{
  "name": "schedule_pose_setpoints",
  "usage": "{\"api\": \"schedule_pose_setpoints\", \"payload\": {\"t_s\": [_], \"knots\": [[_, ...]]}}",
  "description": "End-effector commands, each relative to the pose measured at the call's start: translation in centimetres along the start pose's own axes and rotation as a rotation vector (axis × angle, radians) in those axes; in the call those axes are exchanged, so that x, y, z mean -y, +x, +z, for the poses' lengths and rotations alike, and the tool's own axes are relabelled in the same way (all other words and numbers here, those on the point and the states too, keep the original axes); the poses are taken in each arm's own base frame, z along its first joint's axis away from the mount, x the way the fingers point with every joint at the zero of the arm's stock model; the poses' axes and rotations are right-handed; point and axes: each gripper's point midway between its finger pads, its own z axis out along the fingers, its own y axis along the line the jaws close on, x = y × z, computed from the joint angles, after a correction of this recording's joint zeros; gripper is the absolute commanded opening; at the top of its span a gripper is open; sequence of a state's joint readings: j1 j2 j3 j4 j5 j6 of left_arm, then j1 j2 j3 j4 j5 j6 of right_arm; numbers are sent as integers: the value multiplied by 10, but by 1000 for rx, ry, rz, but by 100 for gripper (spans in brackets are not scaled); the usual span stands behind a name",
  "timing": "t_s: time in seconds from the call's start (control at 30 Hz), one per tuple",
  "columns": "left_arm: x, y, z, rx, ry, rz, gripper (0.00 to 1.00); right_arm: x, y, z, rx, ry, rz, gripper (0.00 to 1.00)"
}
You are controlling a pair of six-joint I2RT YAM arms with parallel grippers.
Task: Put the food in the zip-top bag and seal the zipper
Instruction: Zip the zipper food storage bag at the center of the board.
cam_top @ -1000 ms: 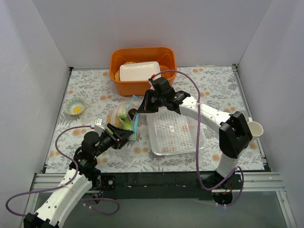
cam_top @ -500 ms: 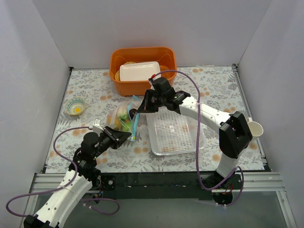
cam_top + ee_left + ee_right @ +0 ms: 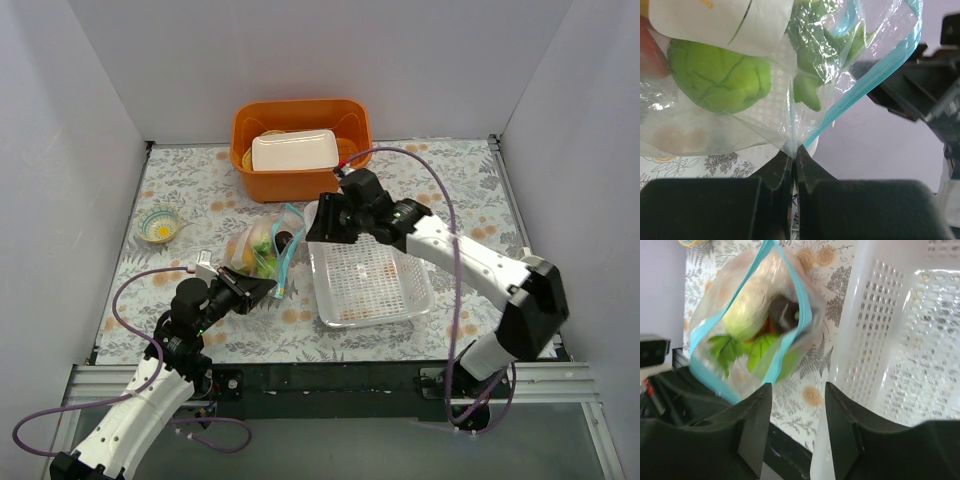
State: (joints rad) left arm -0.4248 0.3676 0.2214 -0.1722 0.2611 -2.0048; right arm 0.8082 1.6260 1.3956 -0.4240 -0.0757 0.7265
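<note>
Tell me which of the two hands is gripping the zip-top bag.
The left hand: it is pinched shut on a corner of the zip-top bag, beside the teal zipper. The right hand stands open near the bag's mouth, gripping nothing.

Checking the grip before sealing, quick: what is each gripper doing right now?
Left gripper: closed, pinching the edge of the zip-top bag.
Right gripper: open, holding nothing.

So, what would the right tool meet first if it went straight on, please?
The right tool would likely meet the zip-top bag near its blue-teal zipper; depth is unclear, so the tablecloth beside the basket might come first.
</note>
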Motion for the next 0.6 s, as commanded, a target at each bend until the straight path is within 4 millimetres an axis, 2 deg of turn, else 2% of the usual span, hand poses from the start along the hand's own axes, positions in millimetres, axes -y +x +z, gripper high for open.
{"api": "schedule_pose_setpoints", "payload": {"t_s": [0.0,0.07,0.1,0.13,0.23,0.3,0.33,0.57], "knots": [[24,-1,-3,-4,53,-148,0,-2,18,-54,70,-74,-37,57],[24,0,-3,-13,56,-150,0,-22,37,-58,43,-185,-49,58],[27,1,-4,-19,70,-152,0,-18,55,-55,6,-197,-48,58],[28,2,-4,-23,78,-153,0,-32,63,-56,-10,-268,-44,58],[31,5,-4,-44,91,-162,0,-49,95,-49,-68,-360,-29,57],[33,6,-4,-51,96,-159,0,-55,104,-44,-88,-396,-12,56],[33,6,-5,-52,98,-156,0,-63,104,-43,-78,-430,-12,55],[32,6,-6,-49,101,-160,0,-81,109,-29,-98,-466,-31,53]]}}
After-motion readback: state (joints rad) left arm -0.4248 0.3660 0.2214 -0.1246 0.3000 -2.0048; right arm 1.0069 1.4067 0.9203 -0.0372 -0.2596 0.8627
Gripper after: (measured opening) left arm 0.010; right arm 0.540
